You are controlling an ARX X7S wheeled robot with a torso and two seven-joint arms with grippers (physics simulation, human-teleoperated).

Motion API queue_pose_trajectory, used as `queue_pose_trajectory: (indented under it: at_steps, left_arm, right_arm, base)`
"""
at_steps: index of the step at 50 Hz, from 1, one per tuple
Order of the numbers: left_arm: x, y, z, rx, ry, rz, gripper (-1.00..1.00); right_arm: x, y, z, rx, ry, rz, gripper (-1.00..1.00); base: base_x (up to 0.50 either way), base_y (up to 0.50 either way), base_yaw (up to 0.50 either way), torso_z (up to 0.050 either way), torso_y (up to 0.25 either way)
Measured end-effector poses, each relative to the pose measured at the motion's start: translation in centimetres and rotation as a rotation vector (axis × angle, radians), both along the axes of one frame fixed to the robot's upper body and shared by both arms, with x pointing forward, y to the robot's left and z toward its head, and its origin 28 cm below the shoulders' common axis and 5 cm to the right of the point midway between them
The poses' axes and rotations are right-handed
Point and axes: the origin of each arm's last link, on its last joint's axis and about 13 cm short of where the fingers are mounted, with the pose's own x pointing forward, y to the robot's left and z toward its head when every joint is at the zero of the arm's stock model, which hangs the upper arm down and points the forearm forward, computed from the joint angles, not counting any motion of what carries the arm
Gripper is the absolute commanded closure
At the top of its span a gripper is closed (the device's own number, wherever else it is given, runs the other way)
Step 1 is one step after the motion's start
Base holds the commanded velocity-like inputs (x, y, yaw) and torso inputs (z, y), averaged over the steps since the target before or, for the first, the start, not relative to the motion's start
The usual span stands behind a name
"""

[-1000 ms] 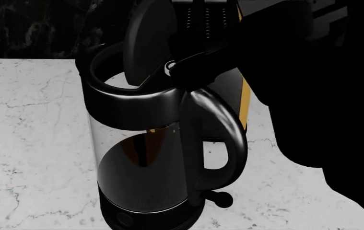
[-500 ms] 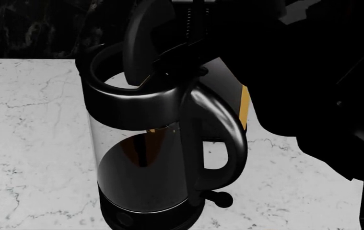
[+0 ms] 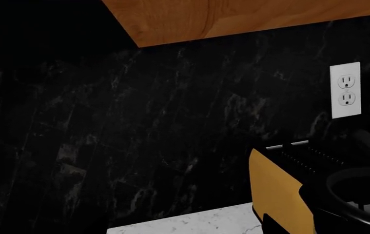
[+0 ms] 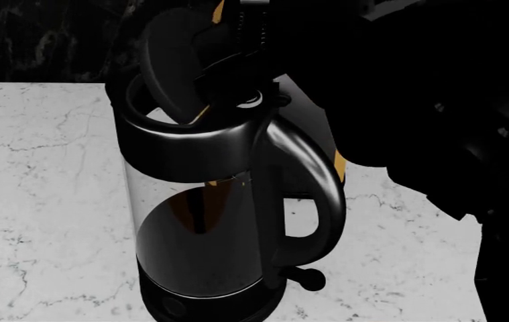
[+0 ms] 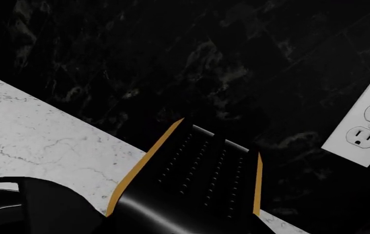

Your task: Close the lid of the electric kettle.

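One lid (image 4: pixel 172 64) stands half-raised over the kettle (image 4: pixel 209 201); the right arm should press steadily down; its gripper's opening cannot be told.

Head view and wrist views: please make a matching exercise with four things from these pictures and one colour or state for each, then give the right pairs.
Things:
1. lid
2. electric kettle
3. wall outlet
4. countertop

Descriptions:
A. white marble with thin grey veins
B. white, on the dark wall
C. black disc, tilted up and open
D. clear glass body, black handle

Pairs: 1-C, 2-D, 3-B, 4-A
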Motion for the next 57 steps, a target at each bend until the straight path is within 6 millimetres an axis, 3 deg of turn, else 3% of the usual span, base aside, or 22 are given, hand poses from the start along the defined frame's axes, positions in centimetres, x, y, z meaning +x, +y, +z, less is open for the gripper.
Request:
queue_pose_trajectory:
  at_steps: [22,43,57]
  left_arm:
    - [-0.2,0.8,-0.3,-0.015,-0.001,0.023,-1.0]
    - [-1.1,1.4,0.1,-0.02,-0.023,0.044,-1.0]
    - [-1.2,1.5,-0.2,-0.025,-0.018,0.047,-1.0]
  right_arm:
    - [1.8,1.4,0.1,0.029,0.013,0.017,-1.0]
    - [3.2,2.1,-1.4,0.155,0.019,0.041,-1.0]
    - [2.3,2.0,-1.7,0.161,-0.022,0.029,-1.0]
  base:
    - [0.0,0.0,0.0,0.0,0.0]
    - [0.0,0.0,0.0,0.0,0.0]
    - [0.0,0.0,0.0,0.0,0.0]
